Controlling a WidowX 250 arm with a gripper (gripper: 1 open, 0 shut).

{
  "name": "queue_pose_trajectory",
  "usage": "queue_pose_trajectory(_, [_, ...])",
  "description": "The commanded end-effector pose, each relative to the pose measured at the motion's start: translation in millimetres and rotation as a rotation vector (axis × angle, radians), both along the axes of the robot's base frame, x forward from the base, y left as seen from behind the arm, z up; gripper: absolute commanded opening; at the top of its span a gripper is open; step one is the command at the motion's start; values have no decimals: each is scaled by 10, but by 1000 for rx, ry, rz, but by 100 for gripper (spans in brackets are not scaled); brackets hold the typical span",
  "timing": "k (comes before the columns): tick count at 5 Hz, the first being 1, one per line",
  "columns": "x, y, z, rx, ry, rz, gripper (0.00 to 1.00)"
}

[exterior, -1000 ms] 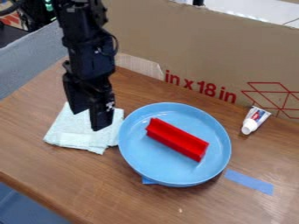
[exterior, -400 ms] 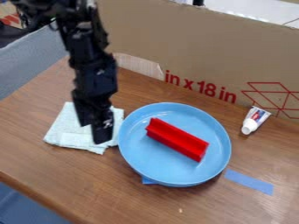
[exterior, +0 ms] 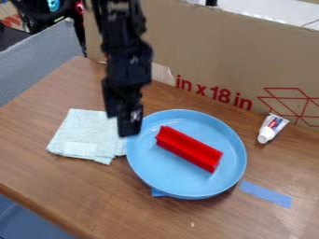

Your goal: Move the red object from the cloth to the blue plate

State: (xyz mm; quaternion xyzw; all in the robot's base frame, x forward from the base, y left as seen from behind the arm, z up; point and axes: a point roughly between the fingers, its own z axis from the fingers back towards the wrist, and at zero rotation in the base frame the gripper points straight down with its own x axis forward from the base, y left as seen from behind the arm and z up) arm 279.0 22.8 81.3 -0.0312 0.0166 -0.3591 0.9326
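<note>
The red block (exterior: pixel 188 149) lies inside the blue plate (exterior: pixel 156 174), clear of the cloth (exterior: pixel 85 135). The pincer (exterior: pixel 129 122) hangs wide and empty at the plate's left rim. Transfer appears complete; next move: withdraw without touching the plate.

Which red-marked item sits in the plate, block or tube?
The red block, lying inside the blue plate. The small white tube lies on the table right of it.
</note>
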Motion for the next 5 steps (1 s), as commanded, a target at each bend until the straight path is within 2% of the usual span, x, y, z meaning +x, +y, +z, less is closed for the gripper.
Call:
queue_pose_trajectory(1, [49,-316,136,15,-79,-115,100])
queue_pose_trajectory(2, [94,-527,87,37,-64,-168,100])
queue_pose_trajectory(3, [42,-624,17,80,-107,-198,100])
queue_pose_trajectory(4, [51,-667,20,76,-120,-266,100])
queue_pose_trajectory(5, [149,-683,8,69,-152,-290,100])
